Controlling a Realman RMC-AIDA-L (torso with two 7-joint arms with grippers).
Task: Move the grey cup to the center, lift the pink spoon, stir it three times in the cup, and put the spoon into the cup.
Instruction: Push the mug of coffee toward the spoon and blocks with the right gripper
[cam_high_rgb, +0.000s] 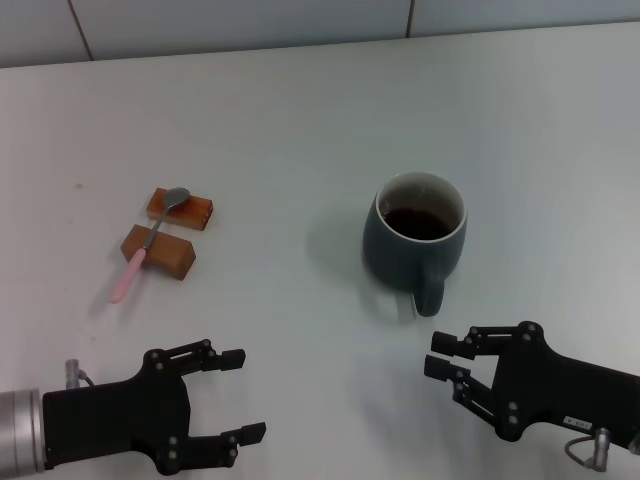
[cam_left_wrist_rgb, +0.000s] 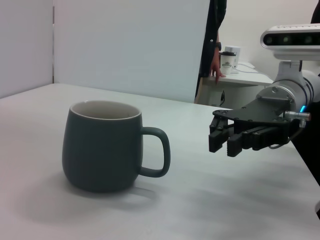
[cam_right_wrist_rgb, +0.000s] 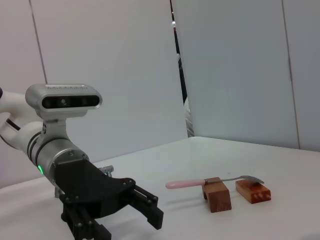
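The first step, moving the grey cup (cam_high_rgb: 415, 235) to the center, was judged not yet begun. The right gripper (cam_high_rgb: 447, 357) was held low over the table, its jaws parted with nothing between them, and the cup stood just ahead of its fingertips, upright, with the handle turned back toward them and dark liquid visible inside. No contact between fingers and handle could be made out.

The left gripper (cam_high_rgb: 238, 395) was likewise spread wide and empty. The pink spoon (cam_high_rgb: 150, 243) was seen well ahead of it and slightly to its outer side, laid across two wooden blocks (cam_high_rgb: 170, 235), its metal bowl resting on the farther block and its pink handle projecting past the nearer one toward the gripper.

The next move was judged to call for a short advance of the right gripper, the jaws being closed on the handle or the cup's wall, and a level slide inward so that nothing was spilled.
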